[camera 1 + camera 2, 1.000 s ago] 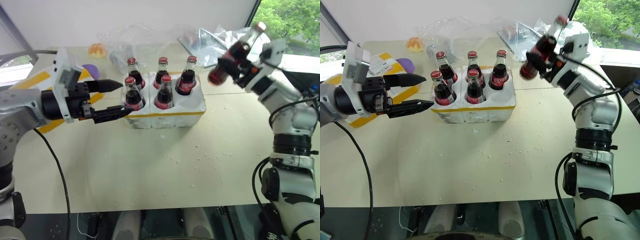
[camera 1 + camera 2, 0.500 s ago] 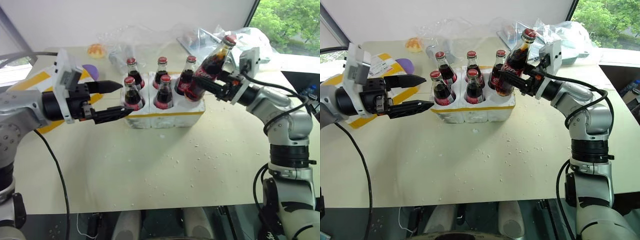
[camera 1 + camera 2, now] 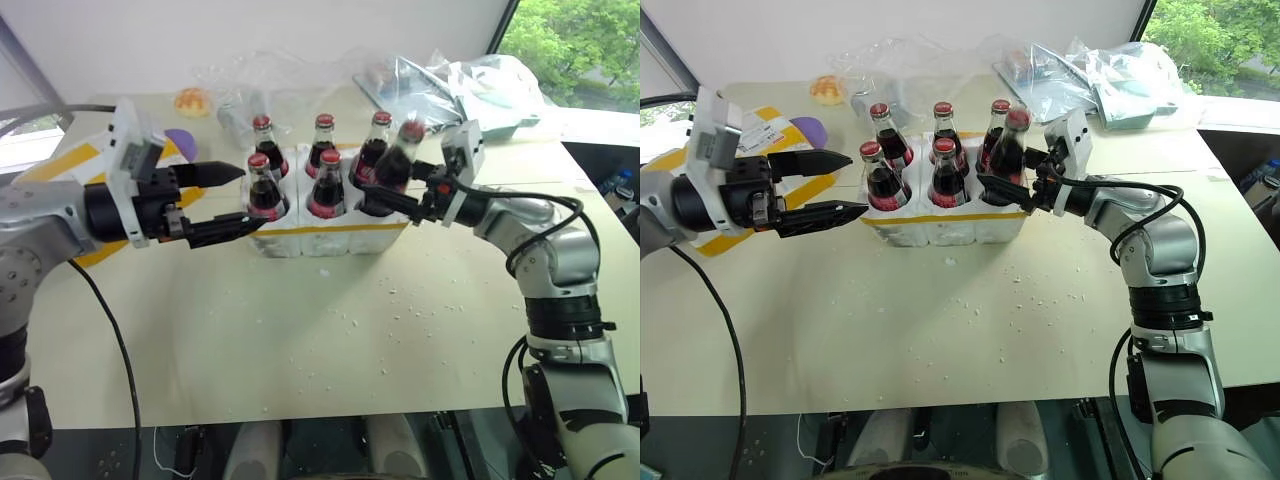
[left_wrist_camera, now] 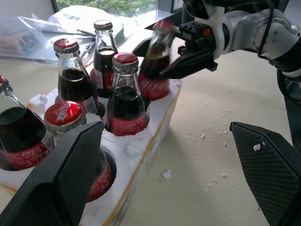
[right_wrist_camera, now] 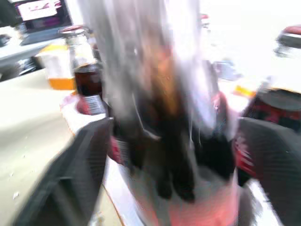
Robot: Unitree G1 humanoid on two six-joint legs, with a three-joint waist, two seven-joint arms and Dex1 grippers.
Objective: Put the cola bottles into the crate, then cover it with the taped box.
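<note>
The crate [image 3: 300,241] stands mid-table with several cola bottles [image 3: 327,186] upright in its holes. One more cola bottle [image 3: 398,160] is blurred, leaning in over the near right hole. My right gripper [image 3: 385,195] reaches in level from the right, its fingers spread open on either side of that bottle [image 4: 157,52]. At the crate's left end my left gripper [image 3: 245,197] hovers open and holds nothing, with its tips beside the near left bottle [image 3: 265,190]. The taped box [image 3: 765,128] lies at the far left, behind my left arm.
Crumpled clear plastic bags [image 3: 440,85] lie along the table's far side, behind the crate. A purple object [image 3: 180,140] and an orange one [image 3: 193,100] sit at the back left. Foam crumbs [image 3: 400,300] dot the tabletop in front of the crate.
My right gripper came down and to the left with the bottle, from high at the right to the crate's near right hole, and opened. My left gripper stayed still.
</note>
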